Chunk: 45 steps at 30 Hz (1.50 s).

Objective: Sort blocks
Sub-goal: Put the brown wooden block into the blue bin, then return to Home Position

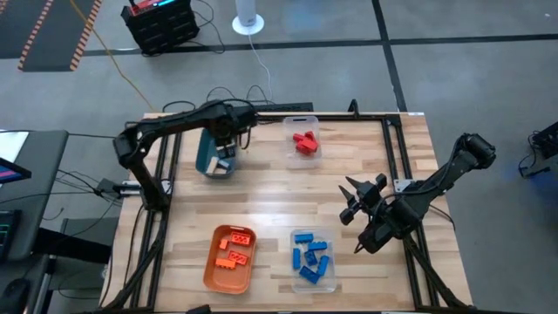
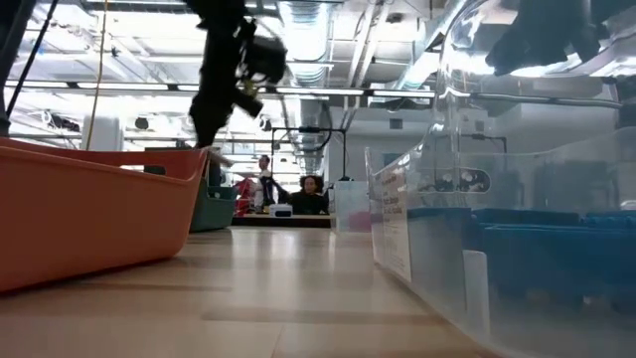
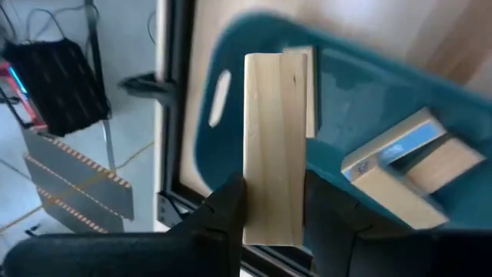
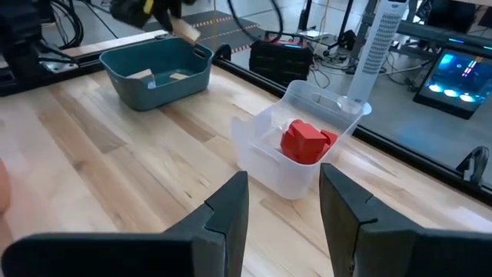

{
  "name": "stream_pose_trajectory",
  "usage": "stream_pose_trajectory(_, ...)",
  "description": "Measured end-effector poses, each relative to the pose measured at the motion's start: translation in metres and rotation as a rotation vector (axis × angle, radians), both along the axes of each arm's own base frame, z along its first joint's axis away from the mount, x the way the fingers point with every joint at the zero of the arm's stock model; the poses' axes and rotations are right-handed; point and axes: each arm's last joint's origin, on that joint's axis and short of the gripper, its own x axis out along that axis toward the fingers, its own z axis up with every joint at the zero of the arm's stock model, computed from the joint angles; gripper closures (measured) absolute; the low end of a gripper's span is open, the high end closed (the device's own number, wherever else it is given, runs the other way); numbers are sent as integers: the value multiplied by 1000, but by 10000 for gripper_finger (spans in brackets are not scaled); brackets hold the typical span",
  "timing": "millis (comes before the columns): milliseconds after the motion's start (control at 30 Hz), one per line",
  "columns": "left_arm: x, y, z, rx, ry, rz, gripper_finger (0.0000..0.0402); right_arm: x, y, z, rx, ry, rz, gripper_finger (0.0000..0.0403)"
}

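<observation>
The high view looks straight down from well above on the whole light-wood slatted table (image 1: 279, 209), with grey floor around it. The low view sits at tabletop height, level, very near the orange plastic tray (image 2: 89, 214) and the clear plastic bin holding blue bricks (image 2: 517, 249), facing the room behind. The left wrist view looks closely down into the teal plastic tray (image 3: 369, 100). The right wrist view looks across the table from farther off, sharing that teal tray (image 4: 157, 73) with it.
</observation>
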Motion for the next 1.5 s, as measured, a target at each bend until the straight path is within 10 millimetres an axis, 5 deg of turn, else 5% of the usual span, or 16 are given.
stream_pose_trajectory(233,-25,12,-43,-15,28,71,304,0,-1,0,-3,3,-3,267)
stream_pose_trajectory(500,-23,14,-45,8,-10,73,166,2,-3,0,-5,6,-16,267)
stream_pose_trajectory(767,-15,11,-45,25,-52,38,155,2,-4,0,-7,8,-17,267)
stream_pose_trajectory(1100,-19,-3,-7,132,-230,-5,171,2,-4,0,-5,6,-17,267)
stream_pose_trajectory(1500,-28,-42,46,188,-541,-103,171,2,-3,0,-3,3,-17,267)
